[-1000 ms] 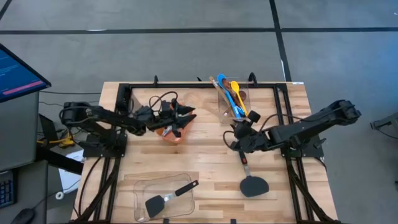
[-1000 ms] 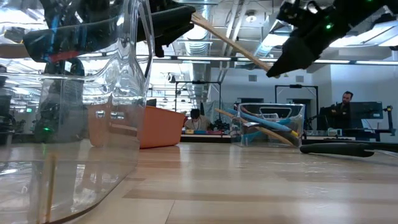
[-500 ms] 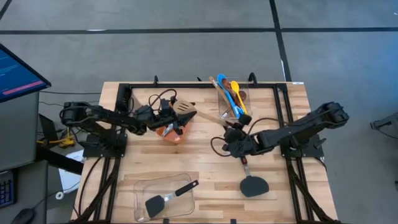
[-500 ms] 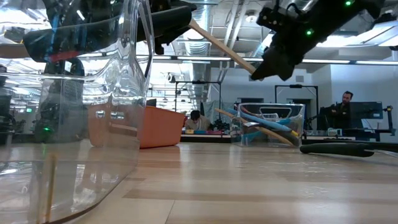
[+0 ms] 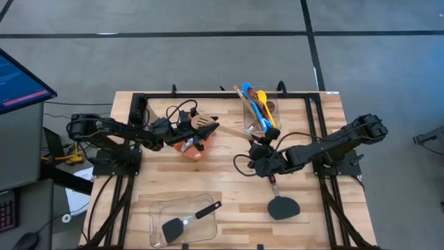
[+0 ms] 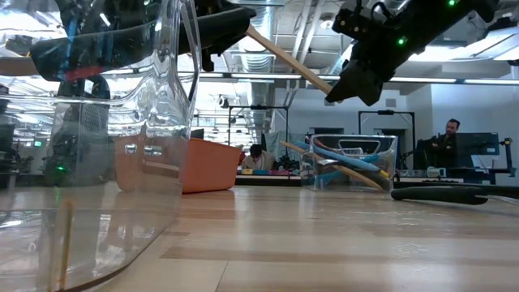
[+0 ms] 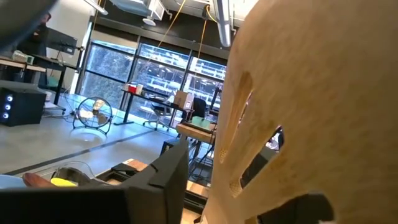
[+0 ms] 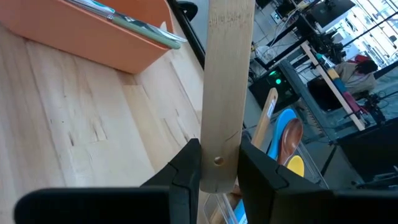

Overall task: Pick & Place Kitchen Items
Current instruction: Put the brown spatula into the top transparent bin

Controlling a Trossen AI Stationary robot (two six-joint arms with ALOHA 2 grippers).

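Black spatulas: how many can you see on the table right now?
2. One black spatula lies in the clear plastic container at the table's near edge; the other black spatula lies on the bare wood under the right arm. Others may be hidden.

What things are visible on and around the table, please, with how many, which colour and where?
Table: one, wooden, centre.
Slotted wooden turner: one, in the air between both arms.
Orange bin: one, under the left arm.
Back clear container: one, at the far edge.
Spoons: several, blue, yellow and wooden, in the back container.
Front clear container: one, at the near edge.
Black spatulas: two, one in the front container, one on the table.
Monitor: one, left of the table.
Left end effector: at the turner's head.
Right end effector: shut on the turner's handle.
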